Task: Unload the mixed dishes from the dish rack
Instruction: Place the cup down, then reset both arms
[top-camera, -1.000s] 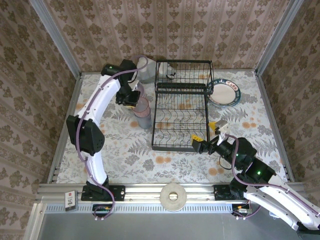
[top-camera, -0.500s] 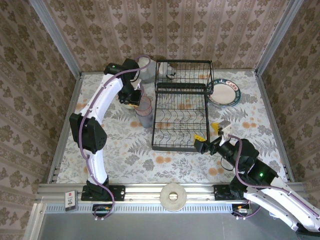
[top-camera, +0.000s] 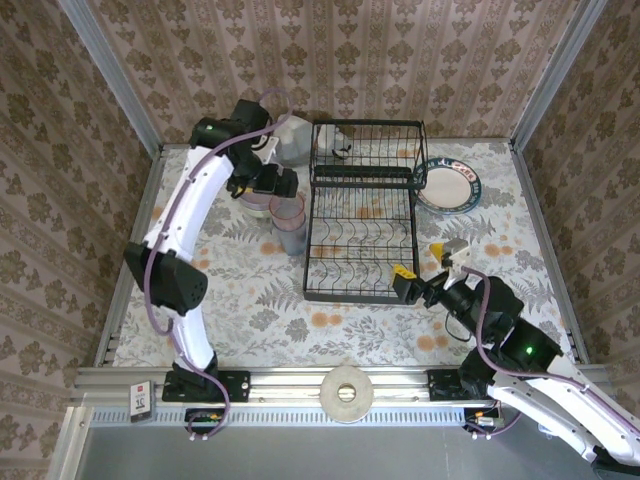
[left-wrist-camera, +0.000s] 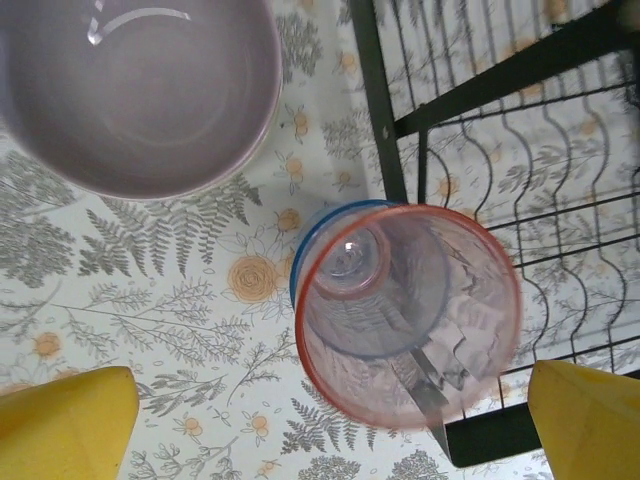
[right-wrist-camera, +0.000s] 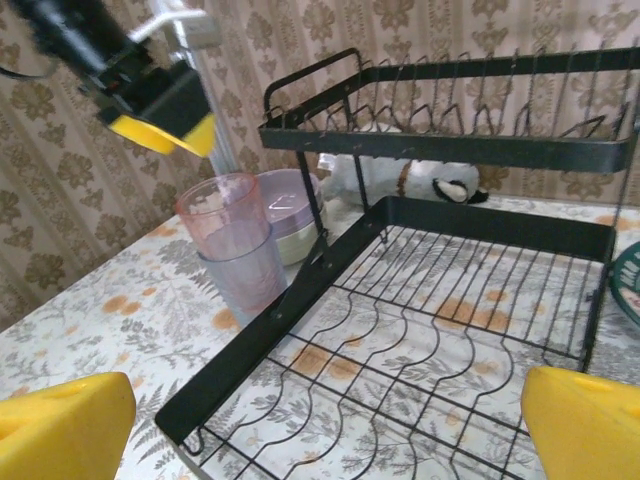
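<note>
Pink plastic tumbler (left-wrist-camera: 410, 310) is standing nested in a grey-blue tumbler (right-wrist-camera: 248, 285) beside the black wire dish rack (top-camera: 311, 240), seemingly to save space, as the left gripper (left-wrist-camera: 325, 425) is hovering wide-jawed above and the right gripper (right-wrist-camera: 325, 425) is gaping nearby.

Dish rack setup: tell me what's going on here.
The black wire dish rack stands empty. The left tool hangs open over a translucent pink tumbler nested in a grey-blue tumbler, standing left of the rack, beside a lavender bowl. The right tool sits open by the rack's near right corner, holding nothing. A white plate with a dark patterned rim lies right of the rack.
</note>
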